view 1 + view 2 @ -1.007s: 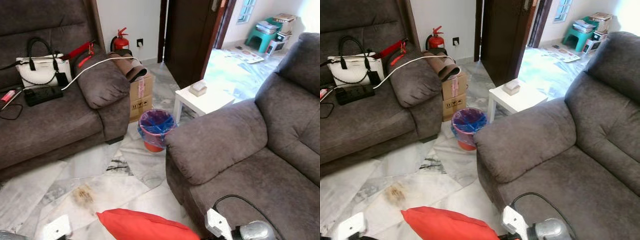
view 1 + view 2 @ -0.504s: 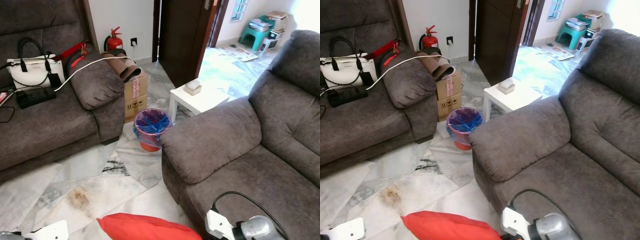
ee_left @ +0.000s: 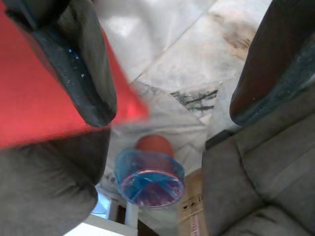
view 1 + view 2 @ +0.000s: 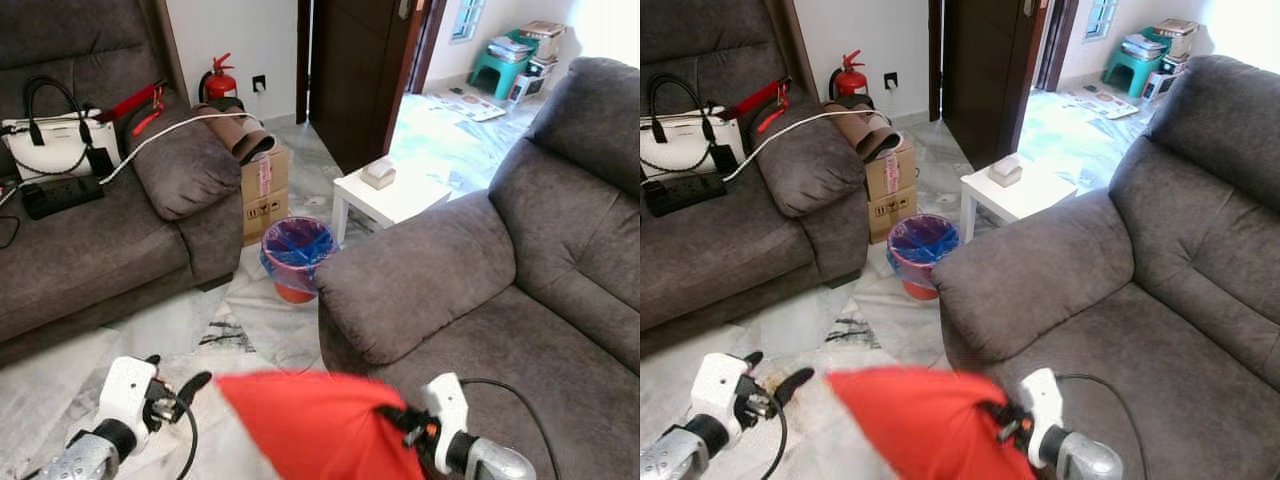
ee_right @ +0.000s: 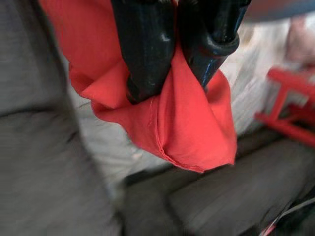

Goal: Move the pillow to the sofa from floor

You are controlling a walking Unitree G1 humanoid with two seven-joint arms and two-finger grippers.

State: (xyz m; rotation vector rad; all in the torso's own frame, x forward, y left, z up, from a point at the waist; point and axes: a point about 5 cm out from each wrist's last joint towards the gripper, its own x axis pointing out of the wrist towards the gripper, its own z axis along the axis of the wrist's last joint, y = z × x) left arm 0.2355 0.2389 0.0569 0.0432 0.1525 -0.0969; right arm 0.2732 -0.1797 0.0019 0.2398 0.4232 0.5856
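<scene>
- The red pillow hangs clear of the marble floor at the 6 o'clock edge of the head views, its upper corner blurred, which suggests it is in motion, though that is a guess from the smear alone.
- The right gripper has its two black fingers pinched tight on a fold of the pillow's red cover near one corner; the loose cloth bunches and droops below the pinch.
- The left gripper sits at about 9 o'clock from the pillow, just beside its edge, fingers spread and holding nothing; in the left wrist view one finger lies across the red cloth without clamping it.
- The nearer sofa, a grey one, lies at 2 o'clock from the pillow, its broad armrest next to the lifted cloth and its seat cushion beyond.
- Farther out: a bin with a blue liner at 12 o'clock, a small white desk at 1 o'clock, and a second sofa at 10 o'clock carrying a white handbag.
- Step in hand, by my reading: the carry, with the lift done and placing not yet begun.
- The next move calls for swinging the pillow over the armrest toward 2 o'clock, high enough that the drooping corner clears it, then letting go over the seat.
</scene>
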